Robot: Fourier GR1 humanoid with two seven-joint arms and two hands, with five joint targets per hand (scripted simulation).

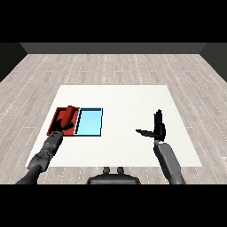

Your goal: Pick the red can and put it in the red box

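Looking from the head view, the left hand (63, 125) is over the red tray (52, 125) at the left side of the white table (124, 102), with its fingers curled round the red can (69, 114). The can is tilted above that tray. Just right of it lies the light blue tray (90, 122). Well apart at the right, the right hand (158, 128) has fingers straight and thumb spread, holding nothing.

Our left hand (63, 125) reaches forward on its outstretched grey forearm, fingers curled. Our right hand (158, 127) is raised, fingers straight up and thumb spread leftward.
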